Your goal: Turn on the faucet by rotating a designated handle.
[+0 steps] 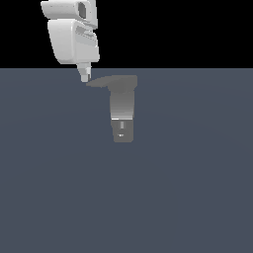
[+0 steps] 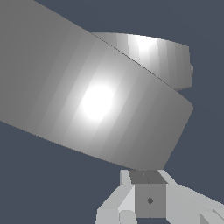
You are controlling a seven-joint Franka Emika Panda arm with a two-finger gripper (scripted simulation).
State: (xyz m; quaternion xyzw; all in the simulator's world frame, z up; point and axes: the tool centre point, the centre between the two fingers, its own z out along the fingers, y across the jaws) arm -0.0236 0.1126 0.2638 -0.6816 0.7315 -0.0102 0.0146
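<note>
The faucet (image 1: 122, 109) is a small grey upright column with a lighter middle and a darker lower part, standing on the floor in the exterior view. The handle (image 1: 101, 82) is a flat dark-grey lever that sticks out from its top toward the exterior view's left and tapers to a point. My white gripper (image 1: 85, 75) hangs just above and beside the handle's tip, fingers together, holding nothing. In the wrist view the handle (image 2: 96, 100) fills most of the frame as a broad grey band. The shut fingertips of the gripper (image 2: 149, 175) sit right at its edge. I cannot tell if they touch it.
A flat dark blue-grey floor (image 1: 188, 188) stretches around the faucet. Another rounded grey part of the faucet (image 2: 162, 57) shows behind the handle in the wrist view.
</note>
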